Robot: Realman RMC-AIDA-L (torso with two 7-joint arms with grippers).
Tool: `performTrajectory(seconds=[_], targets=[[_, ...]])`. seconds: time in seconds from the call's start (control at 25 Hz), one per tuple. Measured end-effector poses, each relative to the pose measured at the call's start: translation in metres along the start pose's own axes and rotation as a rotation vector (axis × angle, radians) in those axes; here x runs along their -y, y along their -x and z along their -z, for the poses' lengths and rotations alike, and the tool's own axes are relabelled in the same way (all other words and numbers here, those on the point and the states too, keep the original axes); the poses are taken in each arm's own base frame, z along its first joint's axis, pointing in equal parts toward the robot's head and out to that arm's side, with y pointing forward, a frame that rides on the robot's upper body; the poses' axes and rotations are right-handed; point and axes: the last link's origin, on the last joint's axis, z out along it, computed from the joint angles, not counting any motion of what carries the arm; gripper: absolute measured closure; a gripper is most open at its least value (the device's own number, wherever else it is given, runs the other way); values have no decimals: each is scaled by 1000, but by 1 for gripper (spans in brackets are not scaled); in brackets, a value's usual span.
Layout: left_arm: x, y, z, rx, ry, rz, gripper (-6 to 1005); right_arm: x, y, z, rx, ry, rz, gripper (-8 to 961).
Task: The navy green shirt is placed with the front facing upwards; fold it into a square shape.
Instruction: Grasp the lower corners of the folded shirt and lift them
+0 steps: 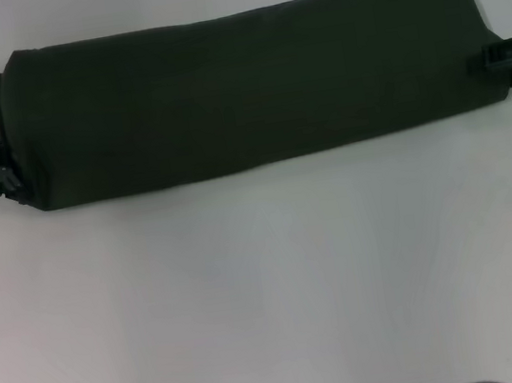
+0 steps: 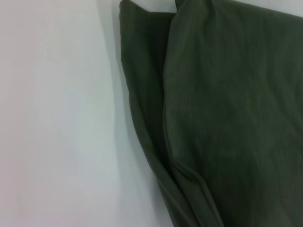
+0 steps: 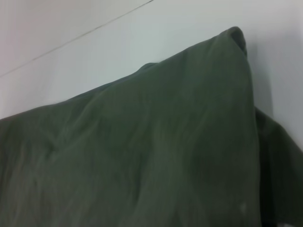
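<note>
Shirt (image 1: 250,86) folded into a long band across the far side of my table (image 1: 270,286), left gripper (image 1: 5,176) and right gripper (image 1: 494,58) at opposite ends, seemingly placed for the crosswise fold; finger states I cannot tell.

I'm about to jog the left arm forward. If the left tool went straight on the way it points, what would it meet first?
Most likely the left end of the dark olive-green folded cotton shirt. The left tool sits at that edge, pointing inward along the white table. How high it hangs above the table is unclear.
</note>
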Motion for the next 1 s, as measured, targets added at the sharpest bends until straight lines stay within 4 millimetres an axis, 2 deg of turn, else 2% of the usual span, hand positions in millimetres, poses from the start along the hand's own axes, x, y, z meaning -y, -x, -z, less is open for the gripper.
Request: performTrajectory(seconds=[0.56, 1.0], targets=[[-4, 0, -2, 6, 7, -6, 926, 0, -4, -6, 8, -5, 56, 13], [-5, 0, -1, 9, 10, -11, 915, 3, -5, -9, 19, -19, 19, 12]])
